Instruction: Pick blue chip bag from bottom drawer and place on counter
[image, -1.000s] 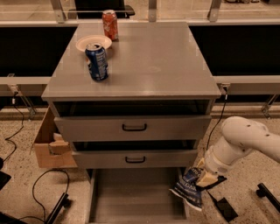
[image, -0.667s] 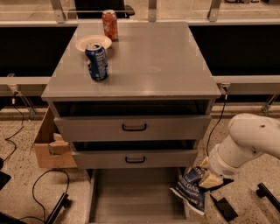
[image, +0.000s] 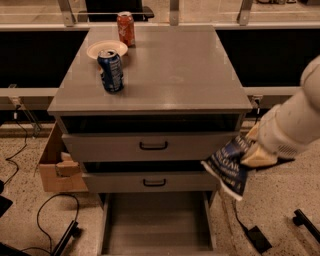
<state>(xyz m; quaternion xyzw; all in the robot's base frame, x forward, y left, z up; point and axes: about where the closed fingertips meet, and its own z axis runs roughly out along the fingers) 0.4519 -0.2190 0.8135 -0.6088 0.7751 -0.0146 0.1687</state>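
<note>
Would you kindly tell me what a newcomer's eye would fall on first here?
Most striking is the pincer at the right, beside the cabinet, holding the blue chip bag in the air. The bottom drawer stands pulled open below, and a blue soda can and a red soda can stand on the counter, at its far left.

Likely a lab. Floor cables (image: 54, 197) and a cardboard box (image: 54, 174) lie left of the pincer (image: 253, 157) gripping the blue chip bag (image: 227, 168).
</note>
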